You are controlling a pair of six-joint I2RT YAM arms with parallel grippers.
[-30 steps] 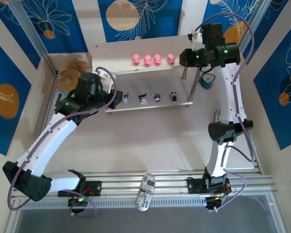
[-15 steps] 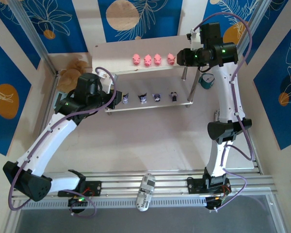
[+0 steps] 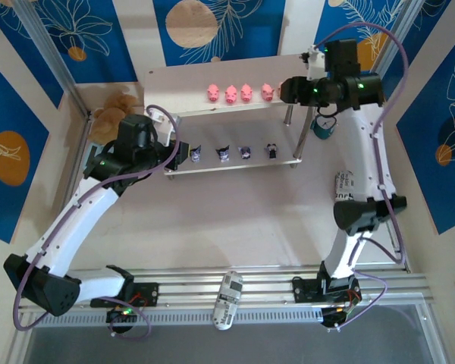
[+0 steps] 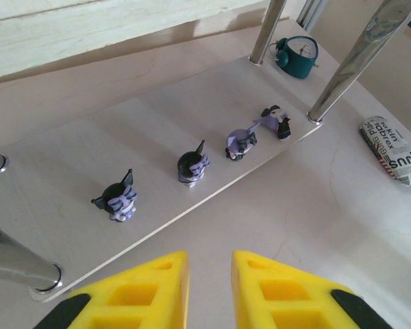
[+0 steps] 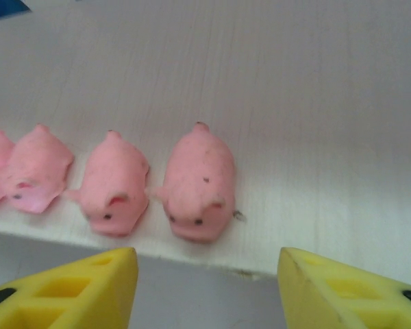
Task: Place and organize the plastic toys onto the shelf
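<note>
While my left hand (image 4: 210,257) hangs high over the table (image 4: 294,205) at the front of the shelf (image 4: 89,130), its yellow fingers stand only narrowly apart, with nothing between them. Just beyond them, four dark purple-and-white figurines (image 4: 193,164) stand in a spaced row along the front edge of the shelf's bottom board. A striped printed packet (image 4: 394,147) lies on the table off the right end of that board.

Higher up, my right hand (image 5: 205,253) sits at the right end of the top board, fingers spread wide and holding nothing. The nearest of the pink pigs (image 5: 198,181) lies on the board just beyond the gap, snout toward the board's edge. From above I count five pigs (image 3: 239,93) close side by side in one row.

Farther off, a small teal clock (image 4: 296,56) stands on the table past the shelf's right legs. A brown teddy bear (image 3: 114,110) sits by the shelf's left end.
</note>
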